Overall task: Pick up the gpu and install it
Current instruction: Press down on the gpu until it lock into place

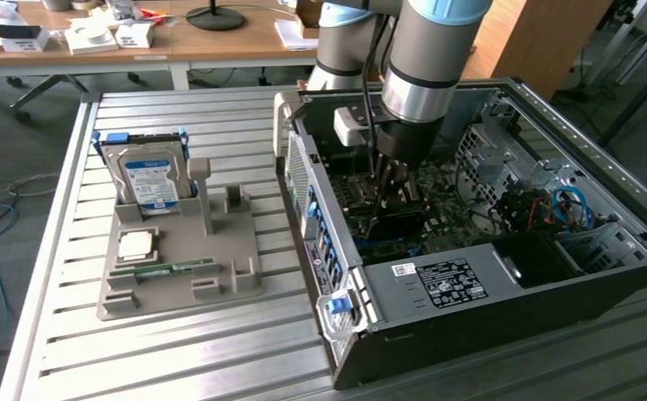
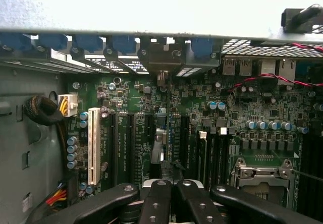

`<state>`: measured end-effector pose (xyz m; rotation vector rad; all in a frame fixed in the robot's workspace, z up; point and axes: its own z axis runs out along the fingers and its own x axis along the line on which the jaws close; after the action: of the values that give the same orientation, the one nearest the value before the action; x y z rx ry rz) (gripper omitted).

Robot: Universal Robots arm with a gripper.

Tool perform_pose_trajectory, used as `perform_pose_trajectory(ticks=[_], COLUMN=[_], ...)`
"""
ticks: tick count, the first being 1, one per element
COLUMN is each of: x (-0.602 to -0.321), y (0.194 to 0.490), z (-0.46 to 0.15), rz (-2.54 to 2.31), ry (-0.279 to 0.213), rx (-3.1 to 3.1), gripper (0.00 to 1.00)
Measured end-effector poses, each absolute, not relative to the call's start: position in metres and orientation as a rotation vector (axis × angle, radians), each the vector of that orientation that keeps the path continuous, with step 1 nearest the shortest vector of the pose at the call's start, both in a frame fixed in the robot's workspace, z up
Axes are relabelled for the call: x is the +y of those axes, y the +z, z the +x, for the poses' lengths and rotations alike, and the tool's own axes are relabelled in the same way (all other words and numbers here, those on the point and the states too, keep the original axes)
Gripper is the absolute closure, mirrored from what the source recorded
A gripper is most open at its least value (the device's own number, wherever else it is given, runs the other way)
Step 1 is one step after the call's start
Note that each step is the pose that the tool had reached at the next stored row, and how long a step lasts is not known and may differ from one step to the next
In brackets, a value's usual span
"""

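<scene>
The arm (image 1: 435, 50) is a thick silver-grey tube with light blue caps at its joints and a black band near the wrist. A small white box with a black cable sits on its side. The gripper (image 2: 170, 196) has black fingers (image 2: 156, 204) with round silver screws.

I see a ribbed worktop (image 1: 189, 351) of dull silver metal. The computer case (image 1: 590, 276) is matt dark sheet metal, perforated in places. The tray (image 1: 179, 276) looks like matt grey plastic. The hard drive (image 1: 150, 180) has a shiny metal face. The end effector (image 2: 169, 199) fingers (image 2: 156, 204) are smooth black, faintly glossy. The motherboard (image 2: 227, 113) is green, semi-gloss.
</scene>
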<state>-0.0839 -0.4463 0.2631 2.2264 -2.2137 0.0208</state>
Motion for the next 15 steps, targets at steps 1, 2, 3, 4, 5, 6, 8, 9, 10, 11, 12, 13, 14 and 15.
perform_pose_trajectory(ticks=[1, 2, 3, 4, 5, 6, 8, 9, 10, 11, 12, 13, 14, 15], x=[-0.4463, -0.4463, -0.4463, -0.4463, -0.4463, -0.4462, -0.4462, -0.4462, -0.4462, -0.4462, -0.4462, -0.4462, -0.4462, -0.4462], y=[0.2631, 0.263, 0.2629, 0.2629, 0.2628, 0.2628, 0.2623, 0.2622, 0.2623, 0.2623, 0.2623, 0.2623, 0.2623, 0.2623], z=[-0.0839, -0.0839, -0.0839, -0.0839, -0.0839, -0.0839, -0.0839, -0.0839, -0.0839, -0.0839, -0.0839, -0.0839, -0.0839, -0.0839], rz=[2.226, 2.226, 2.227, 2.227, 2.227, 2.227, 2.227, 2.227, 2.227, 2.227, 2.227, 2.227, 2.227, 2.227], ry=[0.021, 0.021, 0.02, 0.02, 0.02, 0.02, 0.02, 0.02, 0.02, 0.02, 0.02, 0.02, 0.02, 0.02], rx=[-2.214, -2.214, -2.214, -2.214, -2.214, -2.214, -2.214, -2.214, -2.214, -2.214, -2.214, -2.214, -2.214, -2.214], gripper=[0.9, 0.9, 0.9, 0.9, 0.9, 0.9, 0.9, 0.9, 0.9, 0.9, 0.9, 0.9, 0.9, 0.9])
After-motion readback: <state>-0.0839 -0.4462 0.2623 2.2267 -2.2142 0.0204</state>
